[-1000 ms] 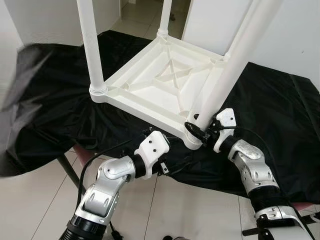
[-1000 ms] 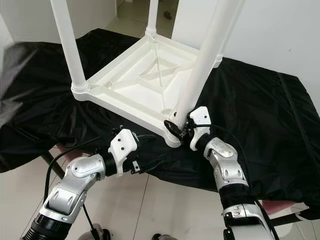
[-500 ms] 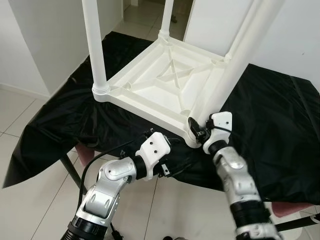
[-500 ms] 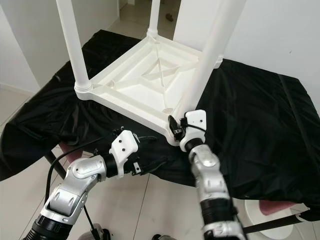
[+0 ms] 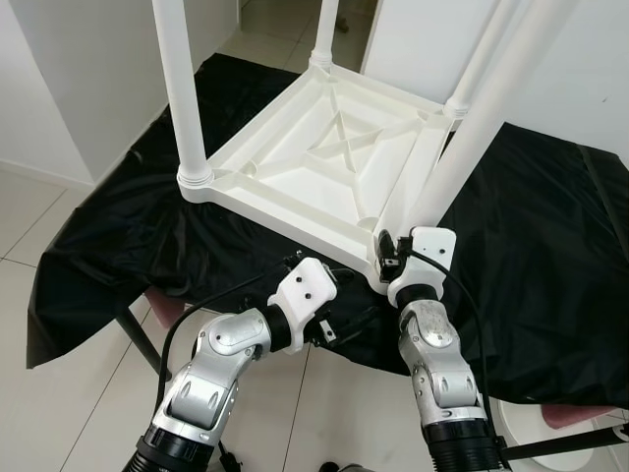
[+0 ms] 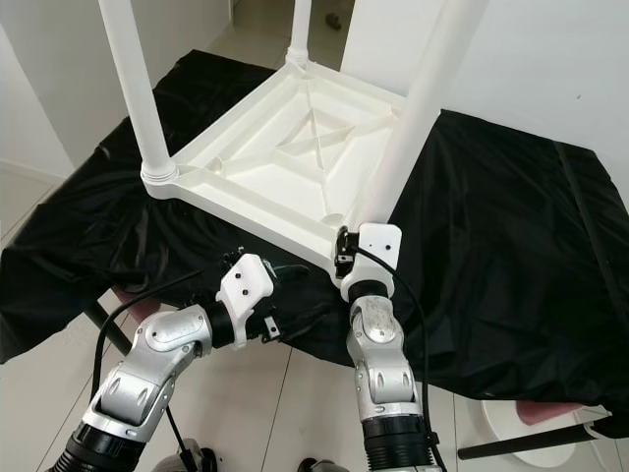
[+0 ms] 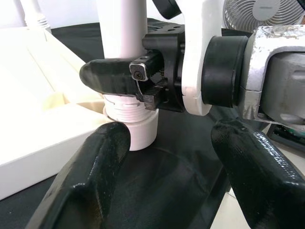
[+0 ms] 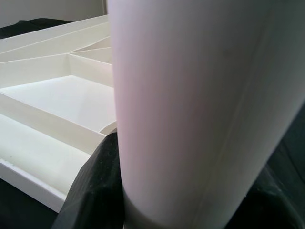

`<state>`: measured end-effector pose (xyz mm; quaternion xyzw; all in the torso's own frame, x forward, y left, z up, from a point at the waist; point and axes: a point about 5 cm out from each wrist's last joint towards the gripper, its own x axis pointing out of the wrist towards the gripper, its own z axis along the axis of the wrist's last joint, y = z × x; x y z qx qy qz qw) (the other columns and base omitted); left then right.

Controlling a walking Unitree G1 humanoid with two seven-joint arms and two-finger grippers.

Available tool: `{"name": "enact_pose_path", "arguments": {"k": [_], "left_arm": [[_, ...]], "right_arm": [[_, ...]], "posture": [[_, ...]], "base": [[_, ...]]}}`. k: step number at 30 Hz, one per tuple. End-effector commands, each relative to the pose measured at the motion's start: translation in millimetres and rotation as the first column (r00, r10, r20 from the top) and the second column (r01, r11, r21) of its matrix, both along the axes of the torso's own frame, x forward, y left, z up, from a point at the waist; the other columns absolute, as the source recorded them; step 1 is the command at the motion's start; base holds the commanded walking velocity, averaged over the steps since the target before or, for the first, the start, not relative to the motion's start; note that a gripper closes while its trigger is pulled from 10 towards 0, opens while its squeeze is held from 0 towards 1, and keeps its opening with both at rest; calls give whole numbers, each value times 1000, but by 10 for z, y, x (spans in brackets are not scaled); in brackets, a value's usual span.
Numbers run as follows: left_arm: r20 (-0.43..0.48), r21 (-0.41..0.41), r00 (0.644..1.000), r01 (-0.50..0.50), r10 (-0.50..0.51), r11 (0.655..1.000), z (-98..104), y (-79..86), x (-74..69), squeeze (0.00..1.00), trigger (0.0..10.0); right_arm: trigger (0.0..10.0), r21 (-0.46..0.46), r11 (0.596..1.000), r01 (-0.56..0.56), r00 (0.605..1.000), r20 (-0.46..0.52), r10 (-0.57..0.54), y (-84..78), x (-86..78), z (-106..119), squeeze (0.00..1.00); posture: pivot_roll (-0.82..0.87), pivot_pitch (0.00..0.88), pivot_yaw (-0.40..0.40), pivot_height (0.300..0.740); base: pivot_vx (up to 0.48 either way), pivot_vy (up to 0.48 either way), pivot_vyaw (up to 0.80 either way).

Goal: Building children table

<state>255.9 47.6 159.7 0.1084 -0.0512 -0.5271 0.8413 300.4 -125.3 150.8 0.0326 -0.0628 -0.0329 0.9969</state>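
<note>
A white plastic children's table (image 5: 324, 167) lies upside down on a black cloth (image 5: 118, 216), its legs pointing up. My right gripper (image 5: 385, 251) is shut on the base of the near leg (image 5: 472, 138), just above the corner socket. In the right wrist view that leg (image 8: 190, 119) sits between the black fingers (image 8: 90, 191). In the left wrist view, one right finger (image 7: 114, 78) wraps the leg (image 7: 121, 28) above the threaded collar. My left gripper (image 7: 167, 143) hangs open just below and in front of that corner, holding nothing. Its white wrist (image 5: 305, 290) is at the cloth's front edge.
Another leg (image 5: 182, 88) stands at the left corner and one (image 5: 324, 29) at the far corner. The cloth drapes over a low support, with tiled floor (image 5: 59, 393) around it. White walls stand at the left and behind. A fan (image 7: 271, 12) is off to the side.
My right forearm has swung in from the right to stand nearly upright below the corner, its gripper staying on the leg's base. A blurred grey shape at the left edge is gone.
</note>
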Motion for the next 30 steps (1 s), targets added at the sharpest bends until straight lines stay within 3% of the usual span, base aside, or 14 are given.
{"name": "enact_pose_path", "arguments": {"k": [1,2,3,5,6,9,16,19,20,23,30], "left_arm": [[4,-18,997,-72,72,997,0,-14,5,0,10000],[5,-18,997,-72,72,997,4,-15,8,0,10000],[7,-18,997,-73,73,997,9,-15,15,0,10000],[9,-18,997,-74,74,997,13,-14,23,0,10000],[9,-18,997,-74,74,997,13,-14,23,0,10000],[8,-19,997,-74,74,997,12,-14,22,0,10000],[11,-14,997,-71,71,997,17,-5,30,0,10000],[11,-13,997,-71,71,997,18,-1,35,0,10000],[12,-12,997,-70,70,997,21,4,36,0,10000],[15,-7,997,-69,69,998,24,11,41,0,10000],[20,-9,997,-77,77,997,43,21,46,0,10000]], "right_arm": [[10000,-4,997,79,991,-105,-79,-122,-57,-218,0],[10000,-7,996,88,990,-108,-88,-137,-52,-219,0],[10000,-2,997,80,991,-104,-80,-149,-41,-211,98],[10000,4,998,70,993,-98,-70,-153,-33,-199,98],[10000,19,998,52,995,-91,-50,-183,-10,-183,1000],[10000,29,999,41,995,-87,-39,-204,3,-171,1000],[10000,-23,977,-211,972,-112,207,-340,112,-131,1000],[10000,-55,962,-266,959,-111,259,-377,133,-105,1000],[10000,-79,942,-326,942,-110,316,-398,149,-78,0],[10000,-125,876,-467,884,-106,456,-407,159,-21,0],[10000,-200,751,-630,776,-124,618,-325,257,35,0]], "posture": [[82,145,-103,740],[82,145,-103,740],[80,144,-103,740],[80,144,-103,740],[77,141,-102,740],[77,141,-102,740],[79,137,-91,740],[85,135,-88,740],[88,133,-85,740],[92,131,-85,740],[115,119,-90,740]], "base": [[0,0,0],[0,0,0],[0,0,0],[0,0,0],[0,0,0],[0,0,0],[0,0,0],[0,0,0],[0,0,0],[0,0,0],[0,0,0]]}}
